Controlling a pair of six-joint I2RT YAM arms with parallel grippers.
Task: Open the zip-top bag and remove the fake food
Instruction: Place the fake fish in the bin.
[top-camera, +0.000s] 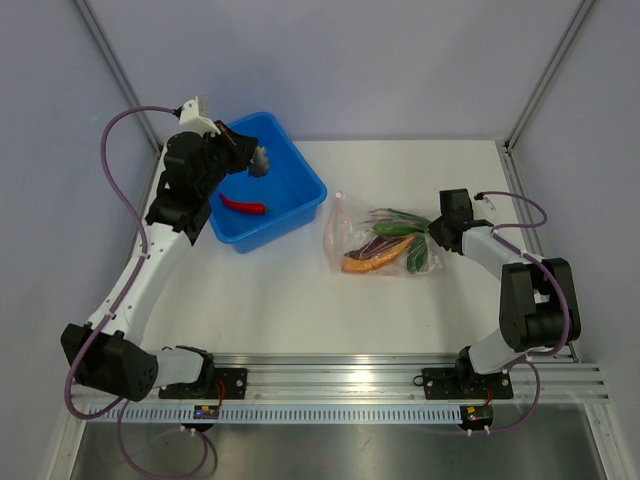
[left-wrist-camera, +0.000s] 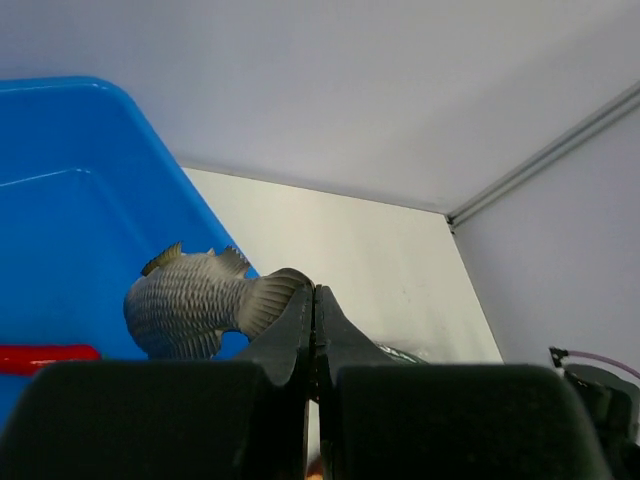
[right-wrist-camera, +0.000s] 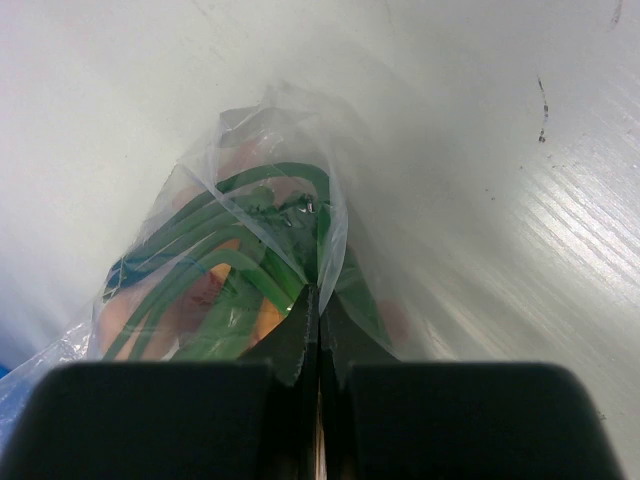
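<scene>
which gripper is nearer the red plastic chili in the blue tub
Left. The left gripper hangs over the tub just behind the chili, pinching a grey toy fish; the right gripper sits far off, pinching the clear zip-top bag.

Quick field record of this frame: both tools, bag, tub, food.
left tool: shut on fish by its tail, over blue tub
right tool: shut on edge of zip-top bag
zip-top bag: lying on table, green beans and orange piece inside
blue tub: red chili inside
</scene>
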